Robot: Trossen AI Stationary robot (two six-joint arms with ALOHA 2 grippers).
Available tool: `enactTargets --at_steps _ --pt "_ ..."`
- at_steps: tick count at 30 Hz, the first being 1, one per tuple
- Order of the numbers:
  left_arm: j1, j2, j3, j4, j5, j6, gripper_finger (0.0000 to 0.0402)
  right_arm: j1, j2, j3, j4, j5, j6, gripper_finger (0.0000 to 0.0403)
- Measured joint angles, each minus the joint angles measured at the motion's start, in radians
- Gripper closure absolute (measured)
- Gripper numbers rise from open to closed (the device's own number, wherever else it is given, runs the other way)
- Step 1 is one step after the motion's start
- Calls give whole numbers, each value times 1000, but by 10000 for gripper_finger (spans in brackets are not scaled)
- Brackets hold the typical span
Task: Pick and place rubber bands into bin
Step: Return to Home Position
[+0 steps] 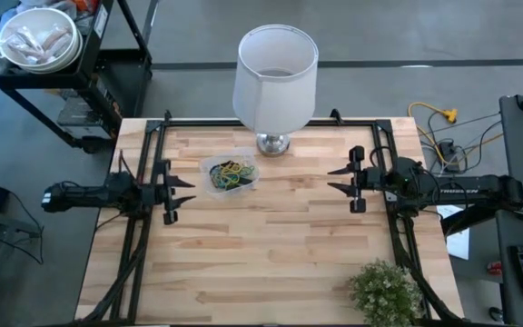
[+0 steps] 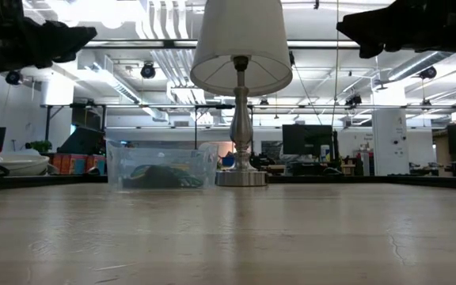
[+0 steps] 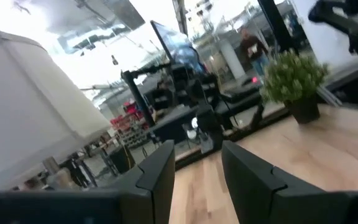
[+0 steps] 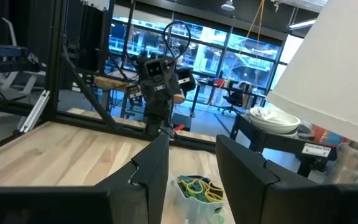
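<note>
Nearest, a plant (image 1: 384, 289) at the front-right corner of the surface (image 1: 271, 259). Mid-surface, the arms sit at opposite edges: left pincer (image 1: 187, 192) and right pincer (image 1: 332, 179) are both partly open w/ nothing held. Just beyond the left one, the bin (image 2: 125, 158) holds the rubber bands (image 1: 230, 173) (yellow, green, black, heaped in a tangle). They'd likely handle light and floppy and snag on each other, so nip one strand at a loop's edge. Farthest, the lamp (image 1: 275, 68), its base just beside the bin.

Two slim dark jointed arms (image 1: 89, 193)
</note>
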Motion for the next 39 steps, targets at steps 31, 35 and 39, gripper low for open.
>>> enactTargets --at_steps 31,35,39 --pt "0 53 -3 -181 -23 58 283 -3 -60 -54 24 14 107 275" --pt "0 65 -3 -178 -23 58 283 -3 -135 -78 24 -65 91 275" --pt "0 73 -3 -172 -23 57 283 -2 -258 -99 2 -123 109 275"
